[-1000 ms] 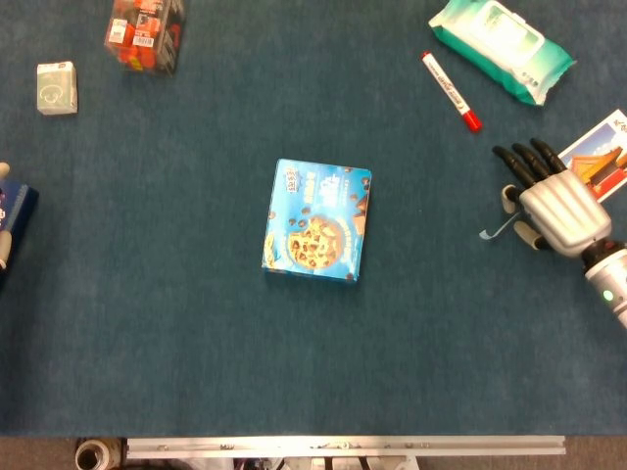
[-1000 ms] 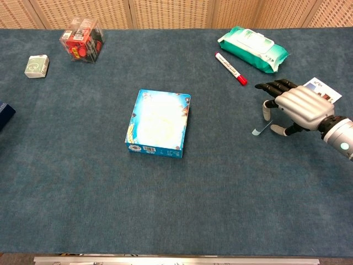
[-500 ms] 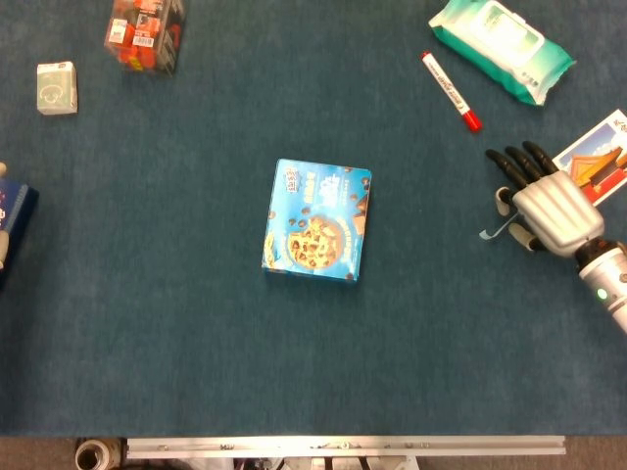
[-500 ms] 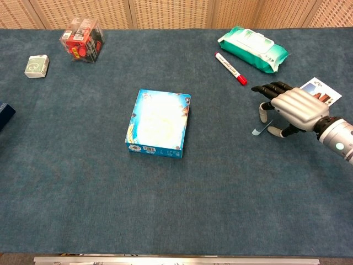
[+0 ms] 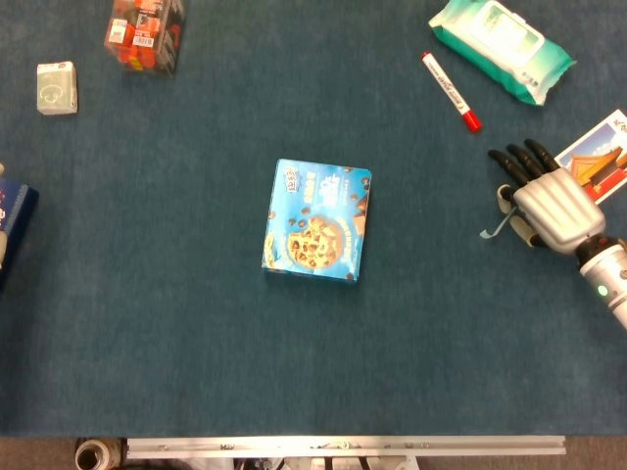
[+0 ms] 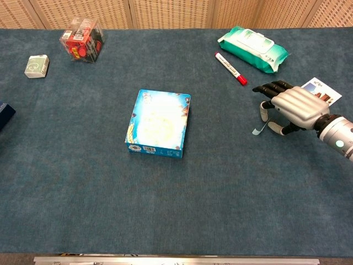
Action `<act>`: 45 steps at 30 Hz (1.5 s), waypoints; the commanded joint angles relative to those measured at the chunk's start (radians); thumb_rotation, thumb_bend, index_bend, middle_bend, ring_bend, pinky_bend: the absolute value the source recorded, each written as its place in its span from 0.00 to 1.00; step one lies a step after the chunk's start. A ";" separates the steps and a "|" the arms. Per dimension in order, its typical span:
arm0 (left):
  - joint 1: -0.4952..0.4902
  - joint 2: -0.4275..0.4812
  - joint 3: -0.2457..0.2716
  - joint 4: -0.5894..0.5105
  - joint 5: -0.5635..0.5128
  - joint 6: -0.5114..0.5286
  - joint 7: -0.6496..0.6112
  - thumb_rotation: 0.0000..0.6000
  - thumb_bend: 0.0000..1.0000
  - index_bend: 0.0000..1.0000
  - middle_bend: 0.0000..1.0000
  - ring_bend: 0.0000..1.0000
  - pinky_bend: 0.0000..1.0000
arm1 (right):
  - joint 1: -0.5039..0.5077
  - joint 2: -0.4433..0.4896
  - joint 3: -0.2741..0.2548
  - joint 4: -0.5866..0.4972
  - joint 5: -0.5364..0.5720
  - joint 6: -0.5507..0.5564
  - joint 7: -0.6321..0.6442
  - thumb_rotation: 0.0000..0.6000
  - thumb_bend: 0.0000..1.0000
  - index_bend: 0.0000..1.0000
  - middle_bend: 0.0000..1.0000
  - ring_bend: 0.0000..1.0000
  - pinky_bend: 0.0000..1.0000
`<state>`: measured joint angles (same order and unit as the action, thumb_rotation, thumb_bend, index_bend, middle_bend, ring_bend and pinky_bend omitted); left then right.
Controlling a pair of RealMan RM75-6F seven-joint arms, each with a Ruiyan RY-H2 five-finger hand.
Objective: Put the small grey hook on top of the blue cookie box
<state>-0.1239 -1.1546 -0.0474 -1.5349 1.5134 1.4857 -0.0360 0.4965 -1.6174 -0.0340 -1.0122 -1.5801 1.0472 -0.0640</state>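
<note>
hook: small grey hook near worktop's right edge, between right hand's parted fingertips, not yet pinched
right hand: palm down over hook, fingers not yet closed on it
box: blue cookie box flat mid-worktop, well apart from hook
left hand: barely visible at left edge, finger state unclear
beyond: red marker, wipes pack toward far right corner

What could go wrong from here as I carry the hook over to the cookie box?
The small grey hook still lies on the table, not yet held by the right hand; a thin pinch could slip in transit. The blue cookie box lies well to the left, so the carry is long. The red-capped marker lies near the hand; a high or wide swing could knock it.
</note>
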 commanded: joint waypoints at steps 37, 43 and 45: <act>-0.002 0.013 0.005 -0.007 0.004 -0.012 -0.008 1.00 0.37 0.19 0.33 0.31 0.22 | 0.008 -0.005 0.008 0.012 0.020 0.001 -0.008 1.00 0.39 0.55 0.13 0.00 0.00; -0.002 0.015 0.005 -0.007 0.008 -0.008 -0.016 1.00 0.37 0.19 0.33 0.31 0.22 | 0.005 0.001 0.007 0.007 0.020 0.007 -0.015 1.00 0.42 0.57 0.16 0.00 0.00; -0.002 0.016 0.005 -0.006 0.011 -0.006 -0.019 1.00 0.37 0.19 0.33 0.31 0.22 | 0.004 0.003 0.007 0.004 0.021 0.010 -0.012 1.00 0.42 0.57 0.16 0.00 0.00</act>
<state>-0.1257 -1.1387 -0.0422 -1.5413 1.5236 1.4794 -0.0547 0.5010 -1.6155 -0.0269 -1.0070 -1.5592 1.0555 -0.0771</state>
